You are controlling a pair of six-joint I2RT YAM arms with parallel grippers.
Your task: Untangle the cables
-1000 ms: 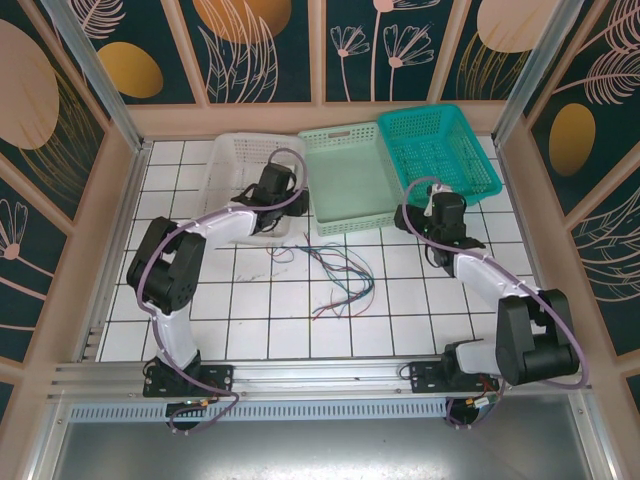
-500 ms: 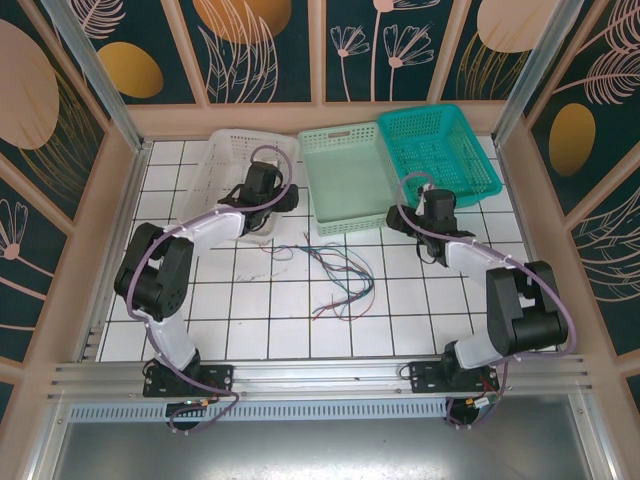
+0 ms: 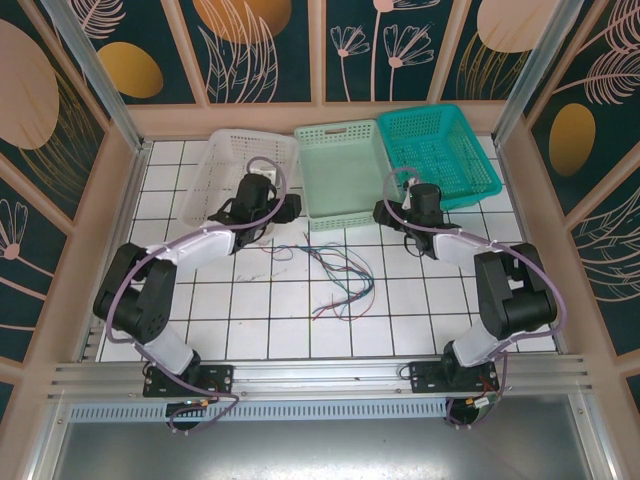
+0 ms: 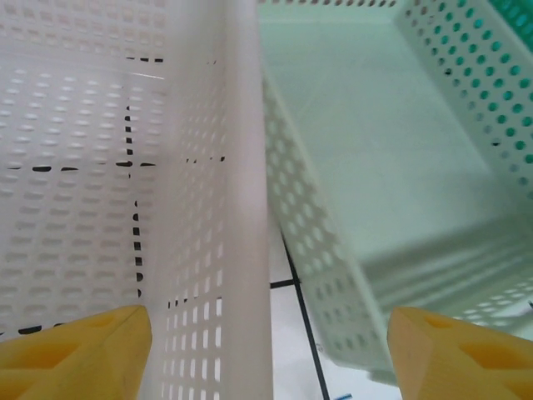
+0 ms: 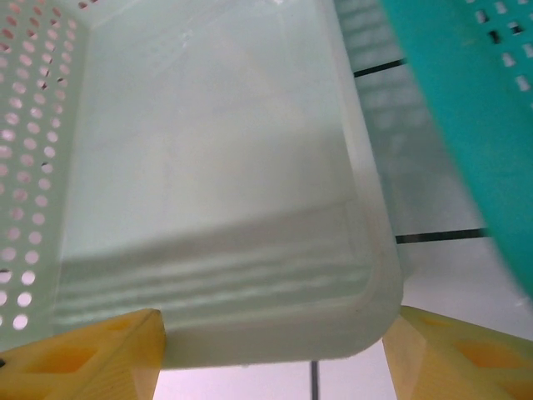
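The cables lie in a loose tangle of thin green, blue, red and dark purple wires on the white tiles at mid-table; a short strand trails off to the left. My left gripper hovers behind them at the white basket's front right corner. In the left wrist view this gripper is open, its yellow fingertips wide apart, with the white basket's wall between them. My right gripper is open at the pale green basket's front right corner, which sits between its yellow fingertips.
Three baskets stand along the back: a white one, a pale green one and a teal one. Wooden walls and metal rails enclose the table. Lilac cables loop along both arms.
The right gripper has swung inward and lower toward the baskets' front corners; the left one has risen a little. The white basket has shifted and turned to the left. The cables have not moved.
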